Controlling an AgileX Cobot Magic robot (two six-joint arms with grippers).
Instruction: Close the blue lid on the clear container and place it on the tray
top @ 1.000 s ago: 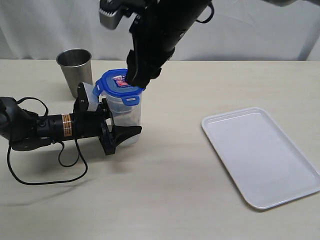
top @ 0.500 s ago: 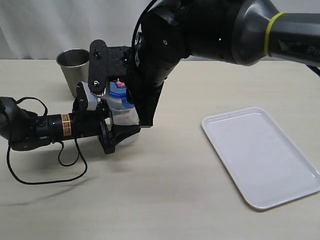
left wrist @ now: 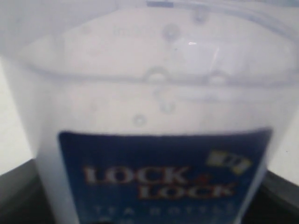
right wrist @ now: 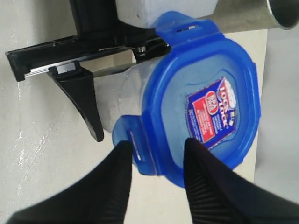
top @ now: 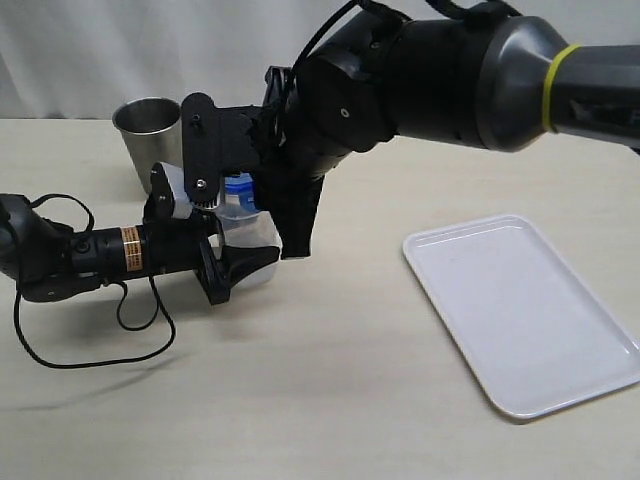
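The clear container (top: pixel 250 235) stands on the table with my left gripper (top: pixel 250 242) shut on its lower body; it fills the left wrist view, its blue label (left wrist: pixel 159 172) facing the camera. The blue lid (right wrist: pixel 205 93) sits on top of the container, and in the exterior view only a sliver of the lid (top: pixel 238 188) shows under the right arm. My right gripper (right wrist: pixel 158 141) hovers open over the lid's edge, its fingers either side of one snap flap (right wrist: pixel 138 149). The white tray (top: pixel 520 310) lies bare at the right.
A grey steel cup (top: pixel 150 125) stands behind the container, and its rim (right wrist: pixel 285 14) shows in the right wrist view. The bulky right arm (top: pixel 420 80) hangs over the container. The left arm's cable (top: pixel 90 350) loops on the table at the left.
The right arm has turned and dropped over the container, now hiding most of the lid from outside. Its jaws have narrowed around the lid's edge. The left gripper kept its hold.
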